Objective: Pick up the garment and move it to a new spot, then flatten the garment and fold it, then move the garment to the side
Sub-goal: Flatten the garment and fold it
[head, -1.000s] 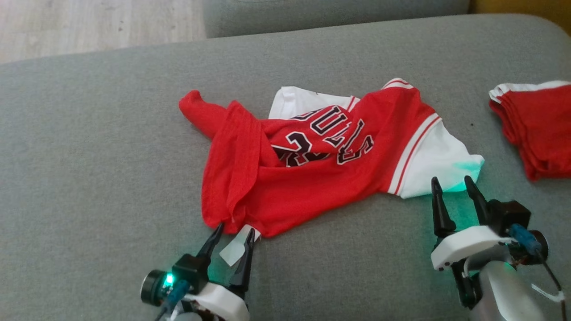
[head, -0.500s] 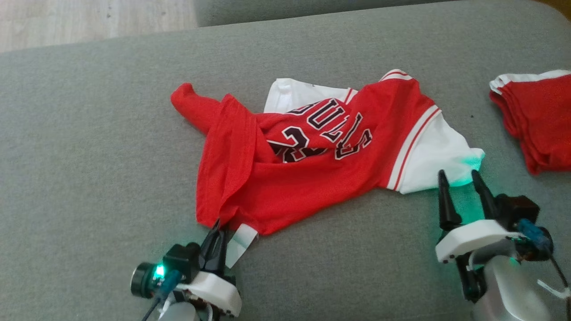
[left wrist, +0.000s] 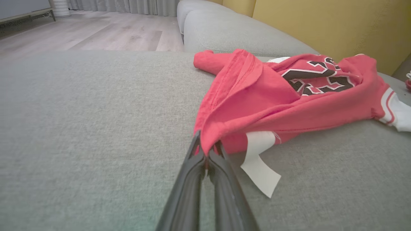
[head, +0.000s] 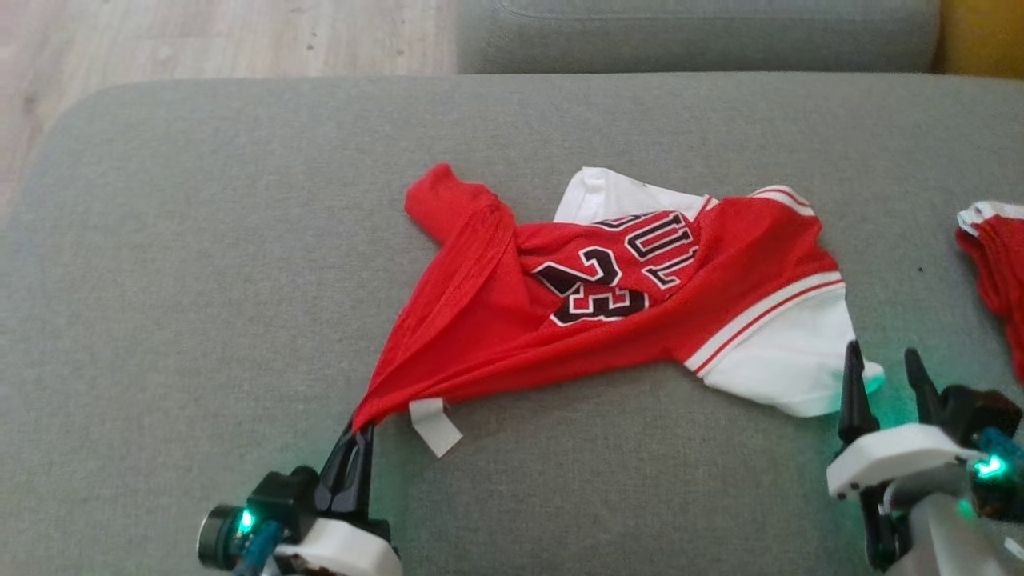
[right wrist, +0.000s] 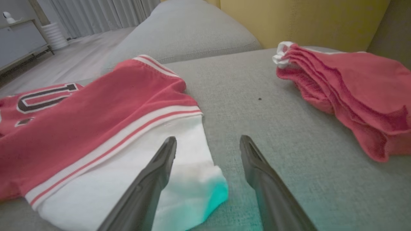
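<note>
Two grippers sit at the near edge of a grey sofa cushion (head: 200, 280), with wooden floor (head: 200, 40) beyond its far left corner. At lower left, the left gripper (head: 358, 432) has its fingers pressed together, clamped on the near left corner of the red jersey (head: 496, 320) at the hem. The cloth runs taut from that pinch up into the body of the garment. A white label (head: 434, 426) hangs from the hem just right of the pinch and lies on the cushion. The jersey lies crumpled and partly twisted across the middle of the cushion. Its number 23 and part of the lettering face up, and a white panel with striped trim forms its right end. At lower right, the right gripper (head: 883, 350) has its fingers spread apart and holds nothing. Its tips are at the near right edge of the white panel, and contact with the cloth cannot be confirmed. Further right, apart from the jersey, a folded stack of red garments (head: 996, 264) lies on the cushion.
</note>
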